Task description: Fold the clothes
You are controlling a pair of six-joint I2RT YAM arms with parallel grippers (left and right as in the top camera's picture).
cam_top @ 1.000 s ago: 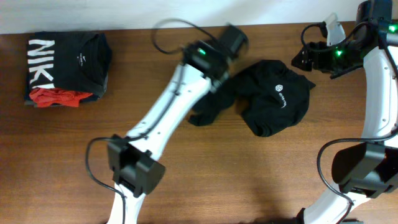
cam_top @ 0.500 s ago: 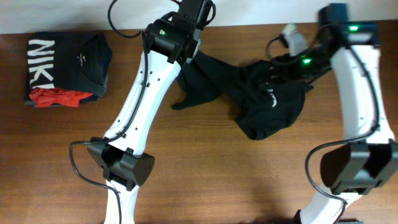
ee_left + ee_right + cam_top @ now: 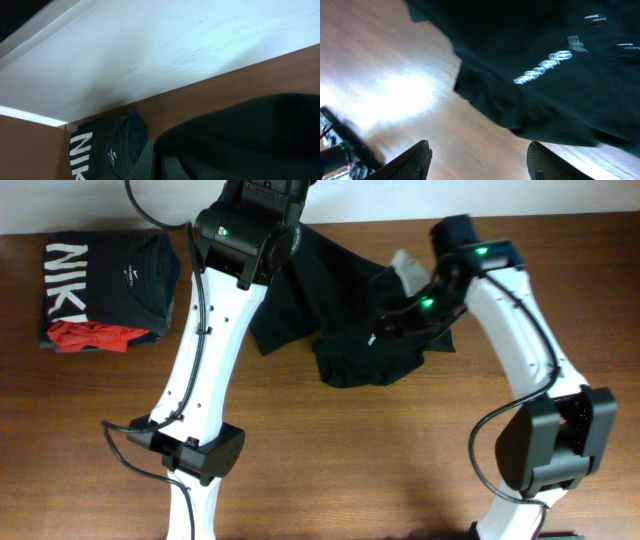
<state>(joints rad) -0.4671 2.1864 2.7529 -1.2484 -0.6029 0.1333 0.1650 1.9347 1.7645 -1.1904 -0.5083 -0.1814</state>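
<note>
The black garment (image 3: 345,310) lies crumpled at the back middle of the table, its small white logo (image 3: 370,337) facing up. One end is lifted toward my left gripper (image 3: 284,214) at the table's back edge. In the left wrist view the fingers (image 3: 156,167) are pressed together on black fabric (image 3: 240,140). My right gripper (image 3: 398,315) hovers over the garment's right half. In the right wrist view its fingers (image 3: 482,165) are partly open over bare wood, with the garment (image 3: 530,60) and logo (image 3: 542,65) just beyond them.
A folded black NIKE shirt (image 3: 100,275) lies at the back left with a small red garment (image 3: 90,335) at its front edge; the shirt also shows in the left wrist view (image 3: 100,150). A white wall (image 3: 150,60) borders the table's back edge.
My left gripper has moved left and back, dragging the garment leftward and stretching it. My right arm has swung left from the back right corner to over the garment.
</note>
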